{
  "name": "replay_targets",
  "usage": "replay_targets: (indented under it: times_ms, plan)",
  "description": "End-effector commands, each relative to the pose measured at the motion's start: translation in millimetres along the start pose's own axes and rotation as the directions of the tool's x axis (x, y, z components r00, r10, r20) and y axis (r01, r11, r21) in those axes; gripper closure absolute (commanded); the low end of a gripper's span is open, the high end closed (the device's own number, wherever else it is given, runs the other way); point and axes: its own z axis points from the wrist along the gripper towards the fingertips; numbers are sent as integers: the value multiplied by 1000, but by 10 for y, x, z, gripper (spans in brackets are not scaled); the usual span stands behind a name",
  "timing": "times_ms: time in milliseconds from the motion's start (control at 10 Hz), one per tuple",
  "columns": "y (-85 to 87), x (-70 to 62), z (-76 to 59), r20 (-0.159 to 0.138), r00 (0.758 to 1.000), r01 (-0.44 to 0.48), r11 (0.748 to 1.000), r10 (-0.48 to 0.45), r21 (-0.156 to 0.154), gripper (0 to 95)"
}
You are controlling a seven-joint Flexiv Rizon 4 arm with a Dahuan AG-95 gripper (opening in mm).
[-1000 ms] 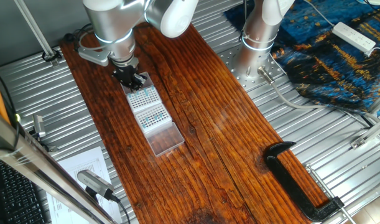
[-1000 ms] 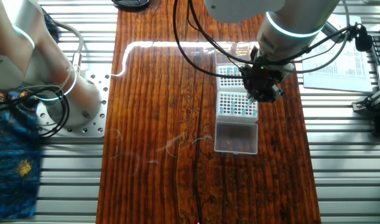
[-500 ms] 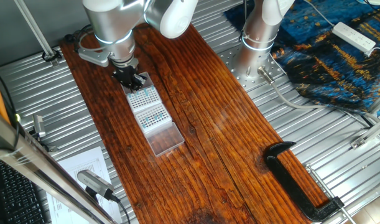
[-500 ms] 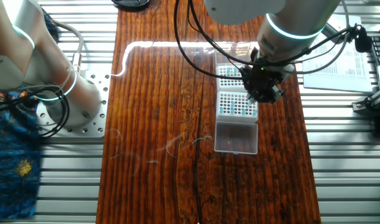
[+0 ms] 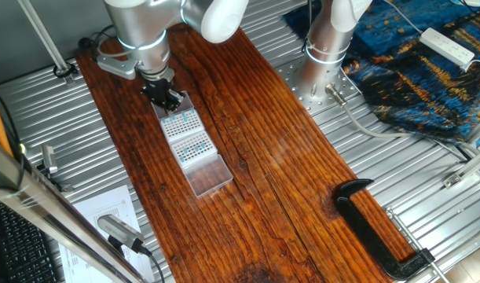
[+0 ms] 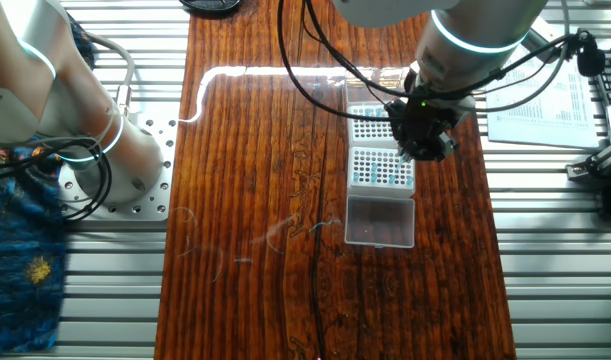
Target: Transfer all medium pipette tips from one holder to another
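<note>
Jaws (image 6: 426, 143): black, pointing down over the racks; from neither view can I tell whether they stand apart or closed, nor whether a tip is between them. Compared with half a second ago they sit slightly higher in both views, the arm (image 5: 141, 31) having lifted a little while keeping the same spot over the racks. My reading is a lift off a rack, either with a tip drawn out or after one was set down; the pictures do not settle which.

Below the jaws stand two white racks end to end. The far rack (image 6: 369, 122) is partly hidden by the jaws. Both racks carry tips (image 5: 195, 148), seen as bluish dots in their grids. A clear lid (image 6: 379, 221) lies flat just beyond the near rack. All rest on the bench (image 6: 255, 200).

Dots remain in the near rack, so the transfer looks unfinished.
</note>
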Motion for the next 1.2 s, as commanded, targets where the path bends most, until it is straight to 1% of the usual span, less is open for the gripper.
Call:
replay_targets:
  times_ms: [100,300,400,600,700,1200]
  plan:
    - [-30,-43,-15,-4,1000,-3,1000,3,-2,950]
    - [-66,-100,-14,-7,1000,-5,1000,5,-2,950]
    - [-73,-104,23,-5,1000,-4,1000,4,-3,950]
    - [-72,-99,36,-5,1000,2,1000,-2,-4,950]
    - [-68,-97,12,-10,1000,4,1000,-4,-5,950]
    - [-42,-74,24,-4,1000,14,1000,-14,-12,950]
